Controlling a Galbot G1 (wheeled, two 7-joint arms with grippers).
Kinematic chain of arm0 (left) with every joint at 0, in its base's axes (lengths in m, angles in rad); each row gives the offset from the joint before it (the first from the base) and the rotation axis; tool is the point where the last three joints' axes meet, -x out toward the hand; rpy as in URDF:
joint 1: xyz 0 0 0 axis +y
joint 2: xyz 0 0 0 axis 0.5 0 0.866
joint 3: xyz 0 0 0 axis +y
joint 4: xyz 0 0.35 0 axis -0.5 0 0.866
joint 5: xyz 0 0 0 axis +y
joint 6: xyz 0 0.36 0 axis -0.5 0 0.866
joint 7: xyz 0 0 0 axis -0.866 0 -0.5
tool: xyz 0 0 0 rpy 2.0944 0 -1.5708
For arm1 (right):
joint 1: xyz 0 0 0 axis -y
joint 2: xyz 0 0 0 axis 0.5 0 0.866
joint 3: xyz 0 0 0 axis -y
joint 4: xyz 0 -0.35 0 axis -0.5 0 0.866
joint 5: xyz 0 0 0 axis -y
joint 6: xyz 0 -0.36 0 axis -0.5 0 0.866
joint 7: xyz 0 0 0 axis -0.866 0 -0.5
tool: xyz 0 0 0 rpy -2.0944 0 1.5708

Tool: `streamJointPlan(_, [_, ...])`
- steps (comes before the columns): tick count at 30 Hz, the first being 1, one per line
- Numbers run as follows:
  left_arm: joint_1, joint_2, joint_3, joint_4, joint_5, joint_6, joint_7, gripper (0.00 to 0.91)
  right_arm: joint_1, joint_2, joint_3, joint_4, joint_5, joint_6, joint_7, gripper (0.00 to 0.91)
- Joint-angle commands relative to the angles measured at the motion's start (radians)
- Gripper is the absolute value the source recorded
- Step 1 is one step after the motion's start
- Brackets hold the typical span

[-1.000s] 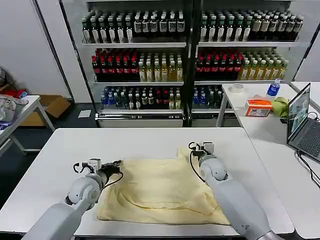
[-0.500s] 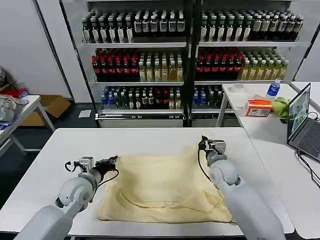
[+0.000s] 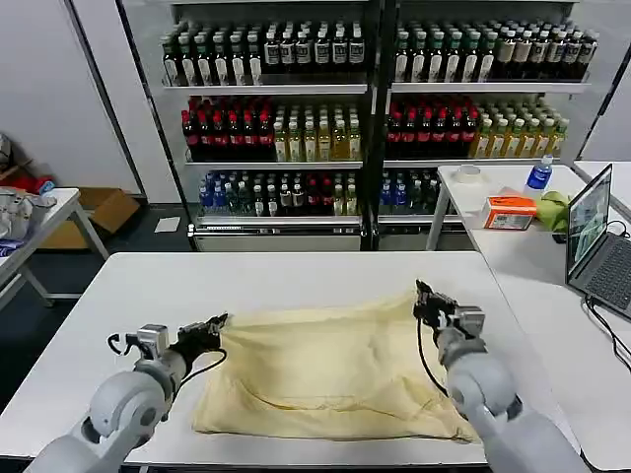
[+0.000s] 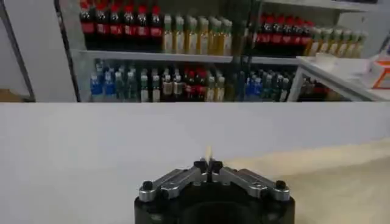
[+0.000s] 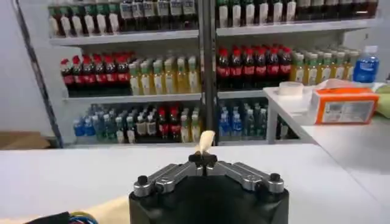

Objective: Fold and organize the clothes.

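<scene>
The clothes, one pale yellow T-shirt (image 3: 325, 370), lie spread across the white table (image 3: 296, 276), stretched wide along the far edge. My left gripper (image 3: 215, 325) is shut on the shirt's far left corner; a sliver of cream cloth (image 4: 208, 153) sticks out between its closed fingertips, and the left gripper (image 4: 208, 164) is raised well above the tabletop. My right gripper (image 3: 422, 298) is shut on the far right corner, with a tuft of fabric (image 5: 206, 141) poking up past the right gripper (image 5: 203, 159). The near hem lies crumpled at the table's front.
Behind the table stand shelves of bottles (image 3: 375, 108). A side table at the right holds a laptop (image 3: 594, 236), a green cloth (image 3: 552, 209), an orange box (image 3: 510, 212) and a blue bottle (image 3: 539, 172). Another table (image 3: 25, 222) is at far left.
Both grippers have moved apart, the left one leftward and nearer, the right one rightward and nearer, pulling the shirt's far edge wider and flatter.
</scene>
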Motion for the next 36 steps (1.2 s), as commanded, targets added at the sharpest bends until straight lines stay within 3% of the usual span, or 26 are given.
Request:
streamJointPlan(1, [0.231,0.003,-0.101,-0.172,0.038,0.002,0.01,0.01,-0.354,-0.031,0.169,0.266,-0.005,-0.015,-0.013,0.0])
streamJointPlan(9, [0.312,0.001,-0.133,-0.184,0.081,0.011,0.03,0.01,-0.505,0.0,0.226,0.32,-0.01,-0.035,-0.018,0.0])
streamJointPlan(21, [0.345,-0.022,-0.082,-0.151,0.142,0.018,0.051,0.01,-0.519,0.055,0.197,0.264,-0.025,-0.064,0.003,0.0])
streamJointPlan(22, [0.343,-0.024,-0.078,-0.14,0.15,0.021,0.054,0.03,-0.511,0.059,0.191,0.257,-0.029,-0.073,0.008,0.0])
streamJointPlan(23, [0.341,-0.026,-0.077,-0.134,0.156,0.026,0.053,0.232,-0.506,0.062,0.184,0.253,-0.031,-0.086,0.013,0.0])
streamJointPlan(24, [0.338,-0.028,-0.076,-0.129,0.156,0.027,0.052,0.907,-0.503,0.064,0.179,0.251,-0.032,-0.099,0.009,0.595])
streamJointPlan(25, [0.333,-0.032,-0.076,-0.123,0.159,0.025,0.047,0.907,-0.501,0.065,0.174,0.251,-0.038,-0.1,0.004,0.907])
streamJointPlan(32, [0.323,-0.07,-0.099,-0.116,0.162,-0.001,0.029,0.907,-0.517,0.072,0.164,0.264,-0.142,-0.07,-0.022,0.907])
streamJointPlan(36, [0.341,-0.103,-0.119,-0.126,0.19,-0.044,-0.006,0.907,-0.545,0.069,0.192,0.296,-0.149,-0.074,-0.023,0.907])
